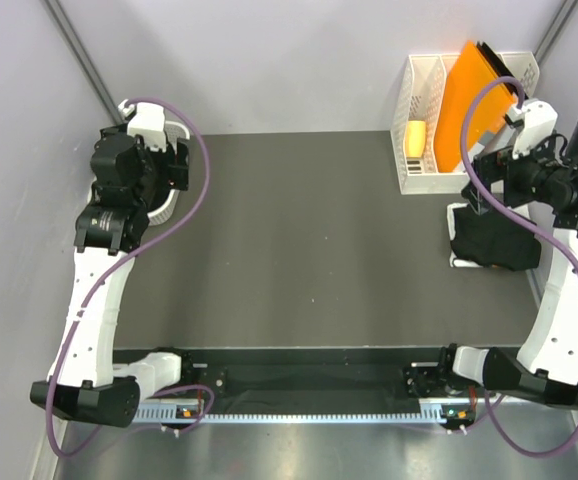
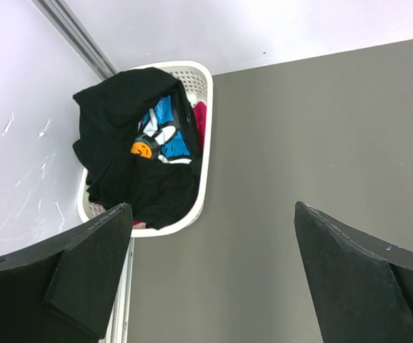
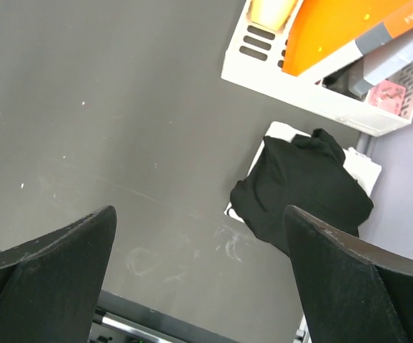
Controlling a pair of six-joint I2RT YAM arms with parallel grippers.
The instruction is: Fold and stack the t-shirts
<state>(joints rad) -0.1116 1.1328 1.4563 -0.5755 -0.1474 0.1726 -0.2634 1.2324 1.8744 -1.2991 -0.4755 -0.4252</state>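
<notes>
1. Left gripper [image 2: 212,229]: jaws spread wide, nothing between them. It hangs over the white laundry basket [image 2: 205,168] at the far left edge of the table [image 1: 309,230].
2. The basket holds a crumpled black tee [image 2: 117,107] with a blue-and-white print [image 2: 165,125] facing up. A bit of red cloth [image 2: 201,118] sits against the basket wall beside it.
3. Right gripper [image 3: 199,214]: jaws wide and empty, above bare dark tabletop.
4. A second black tee [image 3: 303,193] lies bunched on a folded white tee [image 3: 284,133] at the right edge, just beside the white file rack [image 3: 299,86] that holds the orange folder [image 3: 335,28].
</notes>
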